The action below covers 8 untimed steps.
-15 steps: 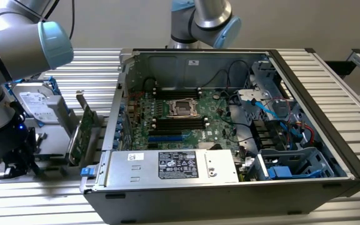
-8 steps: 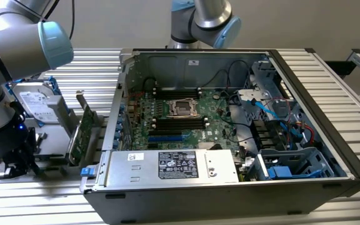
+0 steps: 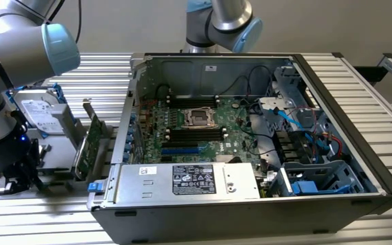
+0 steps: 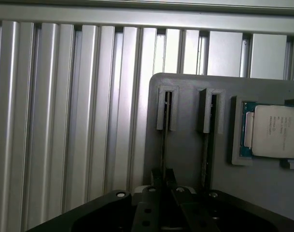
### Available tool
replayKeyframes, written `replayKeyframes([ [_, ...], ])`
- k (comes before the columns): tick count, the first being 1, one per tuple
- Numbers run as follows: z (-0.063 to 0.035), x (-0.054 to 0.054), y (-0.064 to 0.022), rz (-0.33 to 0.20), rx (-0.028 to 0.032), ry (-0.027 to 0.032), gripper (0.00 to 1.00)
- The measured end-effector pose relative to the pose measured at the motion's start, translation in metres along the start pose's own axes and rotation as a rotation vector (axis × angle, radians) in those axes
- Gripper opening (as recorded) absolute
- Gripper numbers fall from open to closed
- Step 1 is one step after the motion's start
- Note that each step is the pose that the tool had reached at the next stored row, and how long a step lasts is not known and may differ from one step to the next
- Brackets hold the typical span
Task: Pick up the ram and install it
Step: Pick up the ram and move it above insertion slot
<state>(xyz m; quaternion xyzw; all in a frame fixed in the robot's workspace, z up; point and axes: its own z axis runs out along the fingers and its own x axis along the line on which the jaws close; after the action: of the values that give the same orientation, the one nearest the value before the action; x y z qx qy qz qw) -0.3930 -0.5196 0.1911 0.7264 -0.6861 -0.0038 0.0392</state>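
The ram point(image 4: 164, 140) stands on edge in a slot of a grey holder point(image 4: 185, 159) and shows as a thin dark line. My gripper point(image 4: 163, 180) sits right over it, with its fingertips point(image 4: 156, 178) pressed close on either side of the stick's top edge. A second thin stick point(image 4: 207, 145) stands in the neighbouring slot. In the exterior view my gripper point(image 3: 20, 176) is low over the holder at the exterior view's left, well apart from the open computer case point(image 3: 305, 66), whose black memory slots point(image 3: 192, 133) lie on the motherboard.
A processor chip point(image 4: 274, 131) lies in a recess of the holder beside the slots. A hard drive point(image 3: 41, 109) and an upright green expansion card point(image 3: 89, 148) stand between my arm and the case. A second arm point(image 3: 213, 23) rises behind the case. The ribbed aluminium table point(image 4: 64, 121) surrounds everything.
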Motion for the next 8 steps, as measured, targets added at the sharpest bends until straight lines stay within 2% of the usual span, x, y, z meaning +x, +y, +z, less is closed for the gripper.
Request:
replayKeyframes([
  [8, 0.0014, 0.0000, -0.0002, 0.022, -0.0010, -0.0013, 0.14],
])
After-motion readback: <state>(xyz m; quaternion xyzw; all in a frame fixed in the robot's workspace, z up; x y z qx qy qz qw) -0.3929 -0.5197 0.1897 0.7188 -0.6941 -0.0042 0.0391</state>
